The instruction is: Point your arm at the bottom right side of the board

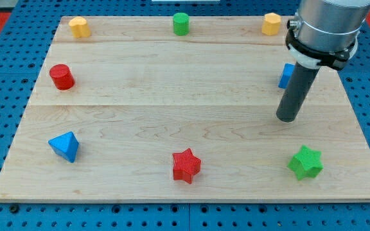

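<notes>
The wooden board (172, 115) fills most of the view. My tip (288, 119) rests on the board at the view's right, at about the middle height. A green star block (306, 162) lies below and slightly right of the tip, near the board's bottom right. A blue block (286, 75) is partly hidden behind the rod, just above the tip. A red star block (185, 165) lies at the bottom middle.
A blue triangular block (64, 146) lies at the bottom left. A red cylinder (61, 76) lies at the left. Along the top edge stand a yellow block (78, 27), a green cylinder (181, 24) and a yellow hexagonal block (272, 24).
</notes>
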{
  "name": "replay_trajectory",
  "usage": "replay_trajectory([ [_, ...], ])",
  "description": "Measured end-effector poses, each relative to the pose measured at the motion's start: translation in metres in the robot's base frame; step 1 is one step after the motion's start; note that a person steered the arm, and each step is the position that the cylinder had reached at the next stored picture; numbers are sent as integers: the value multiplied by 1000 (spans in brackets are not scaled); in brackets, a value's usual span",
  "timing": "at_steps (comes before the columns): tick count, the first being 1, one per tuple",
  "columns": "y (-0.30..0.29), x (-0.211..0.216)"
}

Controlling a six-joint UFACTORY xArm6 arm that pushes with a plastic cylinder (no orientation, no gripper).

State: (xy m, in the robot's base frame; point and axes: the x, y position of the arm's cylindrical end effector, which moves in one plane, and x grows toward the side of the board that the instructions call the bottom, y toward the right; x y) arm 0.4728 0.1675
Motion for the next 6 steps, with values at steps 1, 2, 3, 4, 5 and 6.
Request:
replay_trajectory([
  [1,0,0],
  [2,18,0],
  [3,68,7],
  [4,133,36],
  [5,151,82],
  [6,97,93],
])
